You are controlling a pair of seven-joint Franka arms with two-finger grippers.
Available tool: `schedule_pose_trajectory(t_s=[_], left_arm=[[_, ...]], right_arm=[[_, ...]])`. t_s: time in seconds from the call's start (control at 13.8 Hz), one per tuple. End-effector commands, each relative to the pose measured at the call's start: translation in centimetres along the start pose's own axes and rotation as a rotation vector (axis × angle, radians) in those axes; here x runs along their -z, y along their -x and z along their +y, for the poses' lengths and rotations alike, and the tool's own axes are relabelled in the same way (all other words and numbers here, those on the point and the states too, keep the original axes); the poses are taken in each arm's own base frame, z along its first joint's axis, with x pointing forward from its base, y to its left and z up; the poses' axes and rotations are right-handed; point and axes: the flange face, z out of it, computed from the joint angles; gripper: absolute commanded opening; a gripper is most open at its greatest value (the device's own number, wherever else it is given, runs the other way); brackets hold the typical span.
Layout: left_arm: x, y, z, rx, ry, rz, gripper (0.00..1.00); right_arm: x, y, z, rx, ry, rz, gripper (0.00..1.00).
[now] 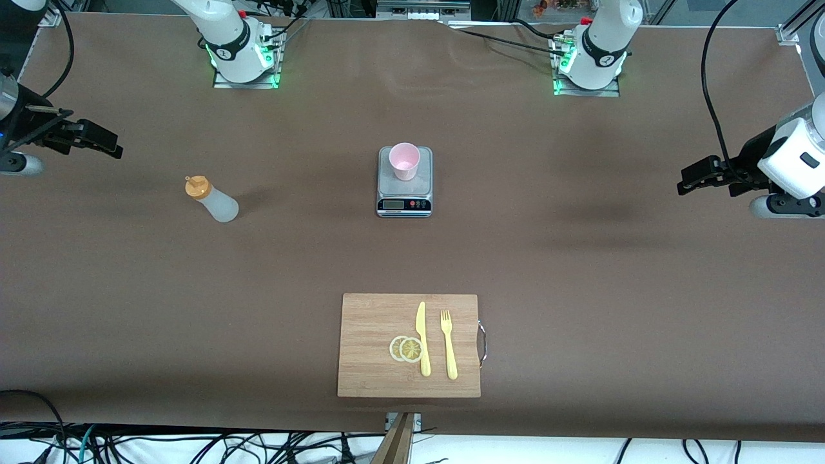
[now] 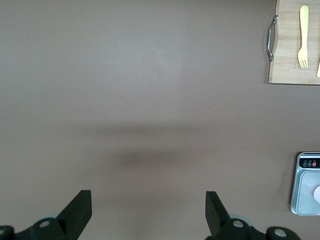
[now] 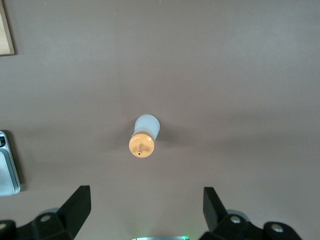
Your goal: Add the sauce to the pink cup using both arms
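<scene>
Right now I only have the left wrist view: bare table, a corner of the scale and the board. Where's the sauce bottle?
Observer: The sauce bottle stands upright toward the right arm's end of the table, well apart from the scale.
Operator: Is the cup on the scale?
Observer: Yes, the pink cup sits upright on the scale's plate; it looks empty.
Operator: Is the right gripper holding anything?
Observer: No. The right gripper is open and empty, over bare table beside the bottle.
Operator: What's on the board besides the fork?
Observer: A yellow knife and two lemon slices beside it.
</scene>
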Motion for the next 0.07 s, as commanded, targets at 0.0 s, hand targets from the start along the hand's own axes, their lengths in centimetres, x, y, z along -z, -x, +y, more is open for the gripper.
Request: schedule_pose_trajectory(t_s=[0.0], left_arm=[[0.52,-0.29,-0.37,-0.019,-0.017,-0.003,1.00]], right_arm=[[0.14,-0.49,0.05,-0.021,-0.006,0.003,0.99]])
